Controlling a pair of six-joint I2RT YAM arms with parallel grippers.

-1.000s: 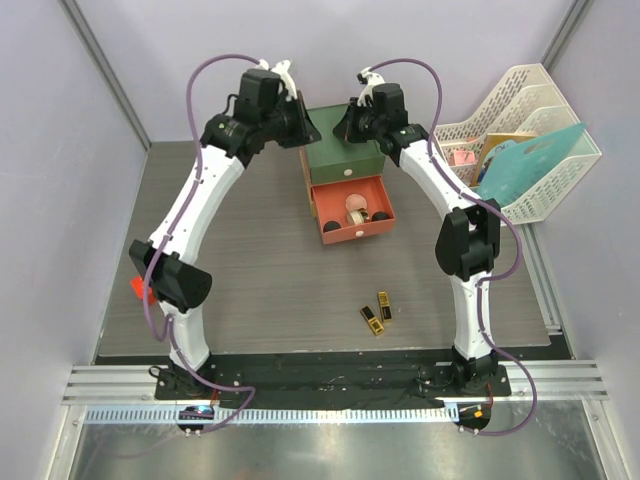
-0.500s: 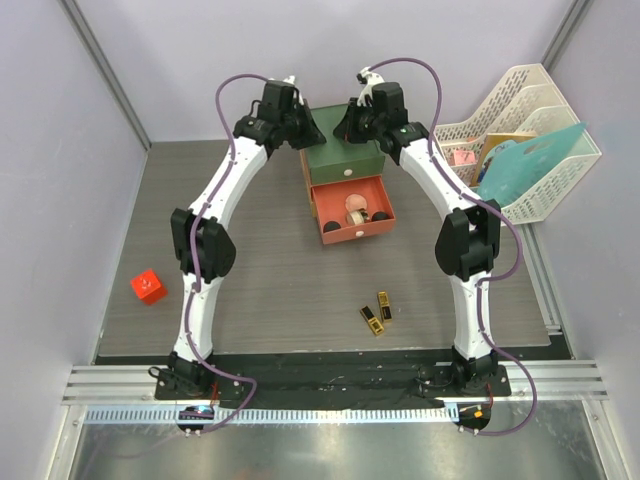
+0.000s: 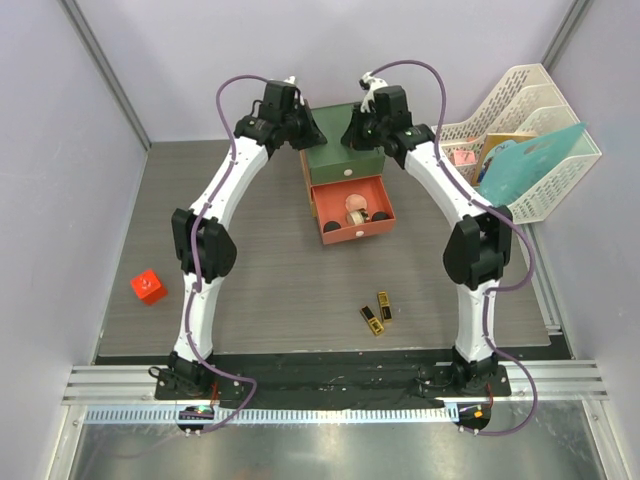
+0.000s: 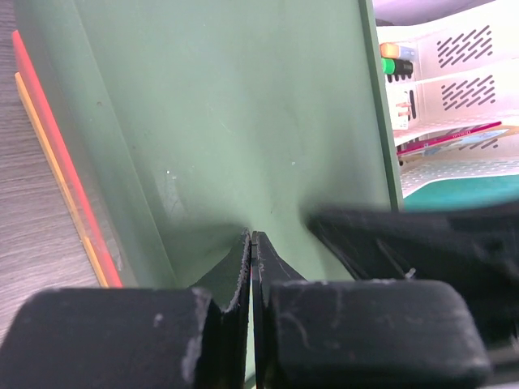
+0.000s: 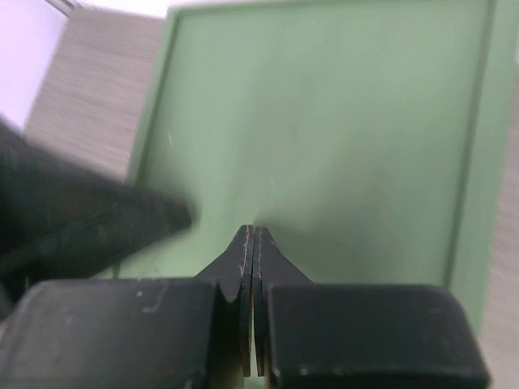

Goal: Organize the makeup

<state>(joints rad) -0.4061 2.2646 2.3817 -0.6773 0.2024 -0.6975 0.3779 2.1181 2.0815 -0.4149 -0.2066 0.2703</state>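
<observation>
My left gripper (image 4: 252, 235) and right gripper (image 5: 254, 231) are both shut tight with nothing in them, over the green top of the drawer box (image 3: 345, 160). Its orange drawer (image 3: 356, 234) stands open, with a round compact (image 3: 355, 208) and two small dark things (image 3: 381, 214) inside. Two lipsticks (image 3: 377, 313) lie on the table (image 3: 260, 270), nearer the arm bases.

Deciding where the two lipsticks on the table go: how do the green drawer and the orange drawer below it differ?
The green drawer is pushed shut; the orange drawer is pulled out. The orange drawer's inside shows, holding a round peach compact and black-capped pieces; the green drawer's inside is hidden. Both sit in one drawer box, and each carries a small pale knob in front.
</observation>
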